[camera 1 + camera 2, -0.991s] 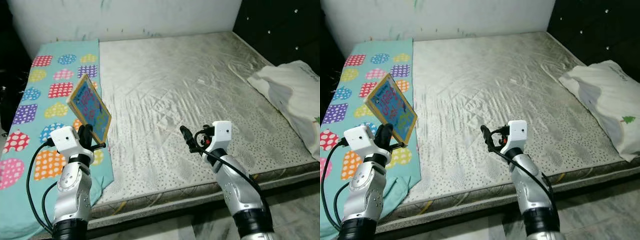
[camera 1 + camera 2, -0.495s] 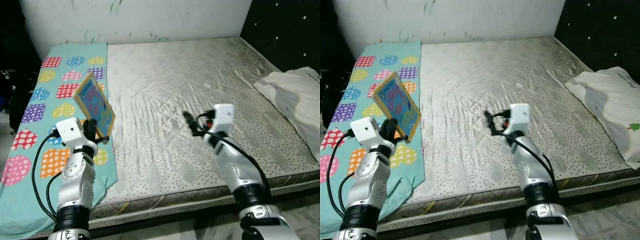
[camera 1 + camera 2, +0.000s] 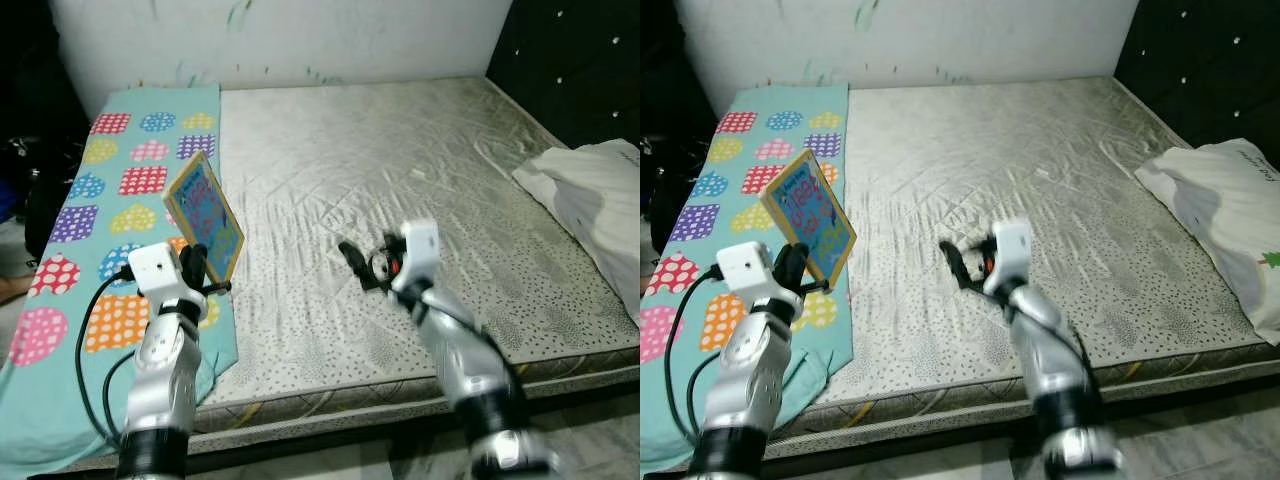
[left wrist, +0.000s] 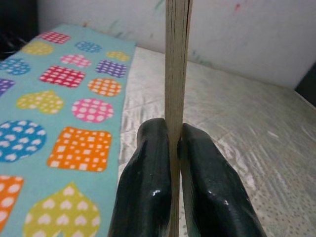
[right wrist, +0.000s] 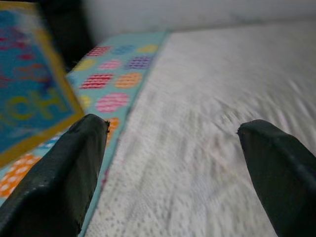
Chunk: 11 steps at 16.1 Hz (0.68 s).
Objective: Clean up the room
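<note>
A thin book with a blue cover and yellow border stands upright above the seam between blanket and mattress. My left gripper is shut on its lower edge. In the left wrist view, both black fingers press the book's pale spine. My right gripper hovers well above the mattress, to the right of the book. It is open and holds nothing. In the right wrist view its fingers stand wide apart, with the book's cover off to one side.
A teal blanket with coloured hearts and squares covers the bed's left strip and hangs over the front edge. A white pillow lies at the right edge. A dark padded headboard stands at the right, a white wall behind, and dark clutter at the far left.
My right gripper has swung left across the mattress, toward the book. The left gripper keeps its hold on the book. The camera has shifted a little.
</note>
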Tool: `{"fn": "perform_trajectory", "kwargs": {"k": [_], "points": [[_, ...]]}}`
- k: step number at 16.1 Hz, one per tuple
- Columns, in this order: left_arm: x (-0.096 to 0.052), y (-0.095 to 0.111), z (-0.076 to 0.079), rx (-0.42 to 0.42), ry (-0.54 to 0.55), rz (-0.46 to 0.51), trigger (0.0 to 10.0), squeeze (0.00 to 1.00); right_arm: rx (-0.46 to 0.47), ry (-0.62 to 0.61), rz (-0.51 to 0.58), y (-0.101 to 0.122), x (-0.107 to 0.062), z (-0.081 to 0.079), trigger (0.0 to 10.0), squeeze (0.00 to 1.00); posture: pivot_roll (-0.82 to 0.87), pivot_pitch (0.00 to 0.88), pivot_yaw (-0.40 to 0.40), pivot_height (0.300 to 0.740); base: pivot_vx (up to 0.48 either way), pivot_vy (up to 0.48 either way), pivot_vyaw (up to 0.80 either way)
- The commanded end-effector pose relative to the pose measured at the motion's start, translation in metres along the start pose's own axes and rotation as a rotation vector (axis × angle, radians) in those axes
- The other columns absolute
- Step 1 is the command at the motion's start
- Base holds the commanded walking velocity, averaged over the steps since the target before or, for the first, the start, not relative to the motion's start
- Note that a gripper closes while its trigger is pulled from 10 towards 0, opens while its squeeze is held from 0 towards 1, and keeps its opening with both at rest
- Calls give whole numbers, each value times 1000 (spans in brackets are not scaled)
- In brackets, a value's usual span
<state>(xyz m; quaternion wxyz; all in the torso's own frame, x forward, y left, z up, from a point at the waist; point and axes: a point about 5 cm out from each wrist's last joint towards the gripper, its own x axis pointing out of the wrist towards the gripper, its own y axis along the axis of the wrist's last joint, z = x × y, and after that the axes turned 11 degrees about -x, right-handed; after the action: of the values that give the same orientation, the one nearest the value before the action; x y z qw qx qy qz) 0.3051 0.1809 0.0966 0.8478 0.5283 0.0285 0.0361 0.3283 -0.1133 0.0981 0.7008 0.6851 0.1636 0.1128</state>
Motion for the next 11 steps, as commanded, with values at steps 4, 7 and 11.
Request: {"fn": "perform_trajectory", "kwargs": {"k": [4,7,11], "points": [[-13,-4,1,13,-9,11,10000,0,2,-188,15,-11,-23,7,10000,0,-94,0,-17,740,0,0,0],[-13,-8,10,-7,-34,-8,10000,0,-68,-146,12,-10,-28,8,10000,0,-113,0,-14,740,0,0,0],[-13,-9,12,-16,-43,-27,10000,0,-115,-207,19,-2,-28,24,10000,0,-125,0,0,740,0,-209,0]]}}
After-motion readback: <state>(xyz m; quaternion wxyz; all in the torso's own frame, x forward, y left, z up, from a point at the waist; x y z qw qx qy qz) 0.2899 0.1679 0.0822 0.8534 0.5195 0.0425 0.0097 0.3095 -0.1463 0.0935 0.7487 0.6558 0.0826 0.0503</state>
